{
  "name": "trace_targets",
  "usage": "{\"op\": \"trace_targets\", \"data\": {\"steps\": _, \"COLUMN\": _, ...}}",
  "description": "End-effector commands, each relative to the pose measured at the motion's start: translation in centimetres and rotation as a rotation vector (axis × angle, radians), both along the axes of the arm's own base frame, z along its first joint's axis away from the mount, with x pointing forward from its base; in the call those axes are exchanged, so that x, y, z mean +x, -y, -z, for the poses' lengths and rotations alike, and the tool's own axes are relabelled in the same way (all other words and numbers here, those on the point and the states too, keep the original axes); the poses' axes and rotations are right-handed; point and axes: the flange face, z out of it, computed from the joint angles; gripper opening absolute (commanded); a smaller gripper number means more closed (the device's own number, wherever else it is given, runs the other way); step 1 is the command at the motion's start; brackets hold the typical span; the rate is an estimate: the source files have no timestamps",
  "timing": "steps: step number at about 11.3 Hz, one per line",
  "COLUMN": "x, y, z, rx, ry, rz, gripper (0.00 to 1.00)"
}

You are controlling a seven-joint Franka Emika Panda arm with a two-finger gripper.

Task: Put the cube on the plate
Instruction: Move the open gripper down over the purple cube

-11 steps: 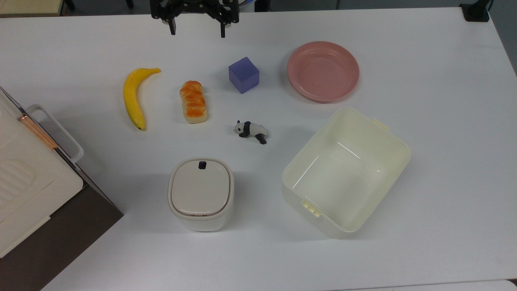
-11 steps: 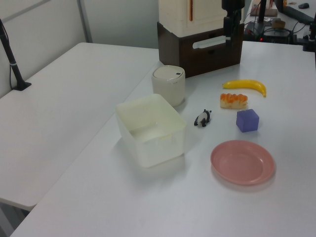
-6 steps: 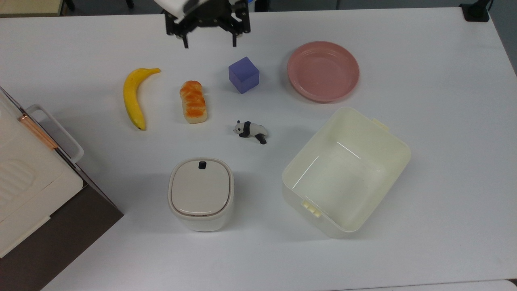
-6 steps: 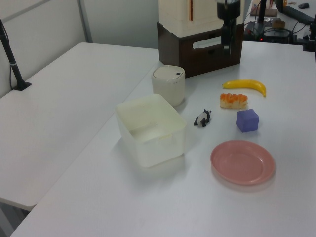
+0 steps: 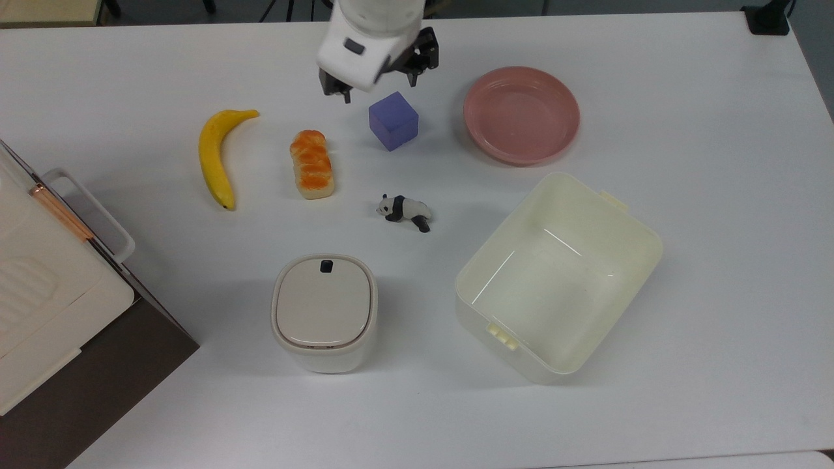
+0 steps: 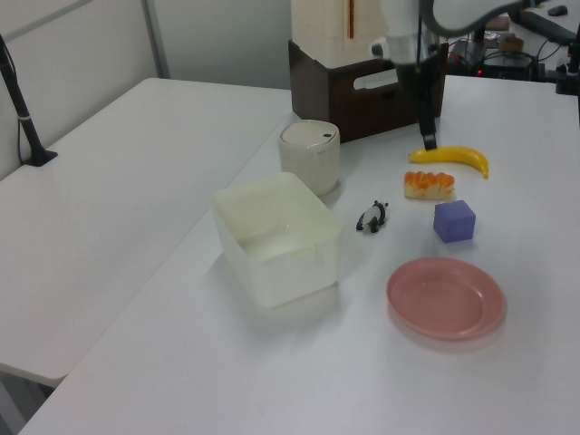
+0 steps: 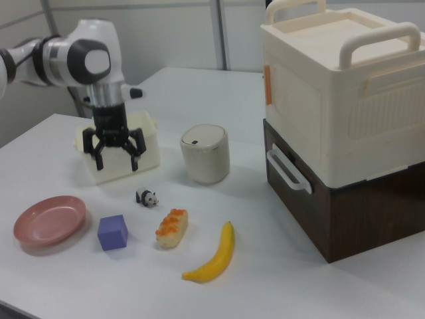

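The purple-blue cube [image 5: 393,120] rests on the white table, between the bread and the pink plate [image 5: 521,114], which has nothing on it. My gripper [image 5: 379,90] hangs open just beyond the cube's far edge in the top view, its fingers spread wide and holding nothing. In the right view the gripper [image 7: 117,159] is well above the cube [image 7: 112,232], with the plate [image 7: 50,219] at the right view's left. In the left view the gripper [image 6: 428,138] is behind the cube [image 6: 454,221], and the plate [image 6: 445,297] lies nearest the camera.
A bread roll [image 5: 312,163], a banana [image 5: 215,156] and a panda figure [image 5: 404,210] lie near the cube. A cream tub [image 5: 559,277] and a lidded white bin [image 5: 324,311] stand nearer the front. Stacked boxes [image 5: 45,293] fill the top view's left edge.
The gripper has come down from the top view's upper edge, moving right and toward the cube, still open. The objects have not moved.
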Motion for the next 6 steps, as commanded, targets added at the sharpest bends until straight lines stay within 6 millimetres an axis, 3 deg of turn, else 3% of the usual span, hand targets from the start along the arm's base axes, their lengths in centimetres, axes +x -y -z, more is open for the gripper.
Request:
{"op": "trace_targets", "data": {"steps": 1, "x": -2.4, "y": -2.1, "z": 6.6, "rx": -0.031, "ry": -0.028, "rz": -0.154, "gripper": 1.00}}
{"op": "trace_targets", "data": {"steps": 3, "x": -3.5, "y": -3.0, "z": 10.8, "rx": -0.048, "ry": -0.047, "rz": -0.210, "gripper": 1.00}}
{"op": "trace_targets", "data": {"steps": 6, "x": -3.7, "y": -3.6, "z": 13.5, "rx": -0.059, "ry": -0.092, "rz": -0.235, "gripper": 1.00}}
